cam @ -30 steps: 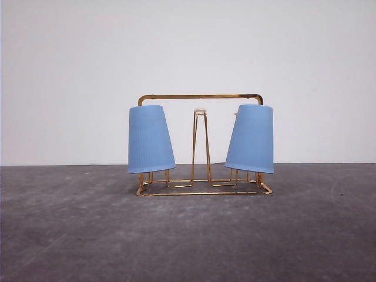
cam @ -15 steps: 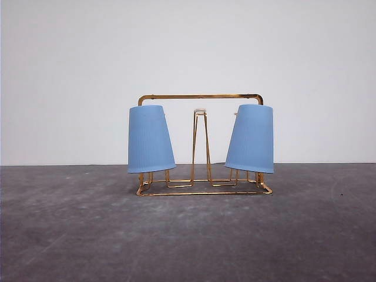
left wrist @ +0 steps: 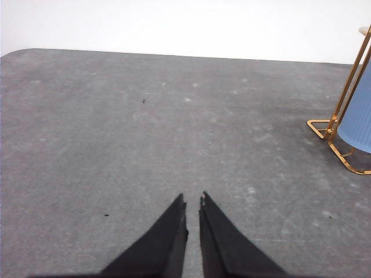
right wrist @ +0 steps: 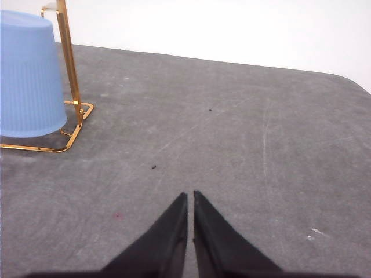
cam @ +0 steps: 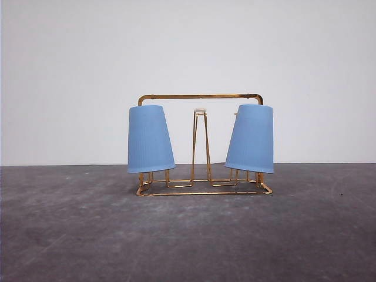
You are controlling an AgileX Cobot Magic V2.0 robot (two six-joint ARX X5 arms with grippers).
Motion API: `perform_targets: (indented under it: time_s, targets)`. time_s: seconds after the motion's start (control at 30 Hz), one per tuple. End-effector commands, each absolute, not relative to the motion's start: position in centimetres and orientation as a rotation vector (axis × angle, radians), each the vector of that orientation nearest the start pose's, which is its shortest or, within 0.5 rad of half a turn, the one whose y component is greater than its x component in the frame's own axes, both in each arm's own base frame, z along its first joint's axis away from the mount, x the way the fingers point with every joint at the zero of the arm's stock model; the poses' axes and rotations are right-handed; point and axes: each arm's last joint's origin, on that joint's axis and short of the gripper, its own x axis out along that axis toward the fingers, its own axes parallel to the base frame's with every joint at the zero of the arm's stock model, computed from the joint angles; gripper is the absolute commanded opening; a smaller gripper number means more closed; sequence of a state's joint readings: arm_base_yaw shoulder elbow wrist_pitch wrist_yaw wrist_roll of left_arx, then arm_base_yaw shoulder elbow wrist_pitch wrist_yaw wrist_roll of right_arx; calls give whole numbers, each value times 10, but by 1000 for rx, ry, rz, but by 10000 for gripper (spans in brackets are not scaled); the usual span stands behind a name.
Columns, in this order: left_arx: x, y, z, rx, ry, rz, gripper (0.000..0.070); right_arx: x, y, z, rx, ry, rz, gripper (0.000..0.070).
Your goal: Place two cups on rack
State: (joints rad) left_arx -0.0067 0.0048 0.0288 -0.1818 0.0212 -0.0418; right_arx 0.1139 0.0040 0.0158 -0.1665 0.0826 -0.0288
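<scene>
Nothing has shifted since the earlier frames — both cups [cam: 150, 140] [cam: 251, 139] hang inverted on the rack [cam: 201, 97] at mid-table [cam: 188, 235]. Wrist views add what the front lacks: left gripper [left wrist: 193, 201] and right gripper [right wrist: 190, 194], fingers nearly together, empty.

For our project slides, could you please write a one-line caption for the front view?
Two blue cups hang upside down on the gold wire rack.

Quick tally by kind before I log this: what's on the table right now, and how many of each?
Light blue cups: 2, left cup and right cup, both upside down on the rack
Gold wire rack: 1
Total: 3 things
</scene>
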Motion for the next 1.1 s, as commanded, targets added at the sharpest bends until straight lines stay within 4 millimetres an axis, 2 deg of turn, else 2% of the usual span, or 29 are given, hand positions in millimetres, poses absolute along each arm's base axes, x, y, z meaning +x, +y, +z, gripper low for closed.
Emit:
perform_targets:
  time_s: [0.0, 1.07]
  targets:
    - [96, -1, 150, -43, 177, -21, 23, 96, 9, 152, -42, 146, 31, 16]
    - [96, -1, 150, -43, 178, -21, 23, 96, 9, 152, -42, 146, 31, 16]
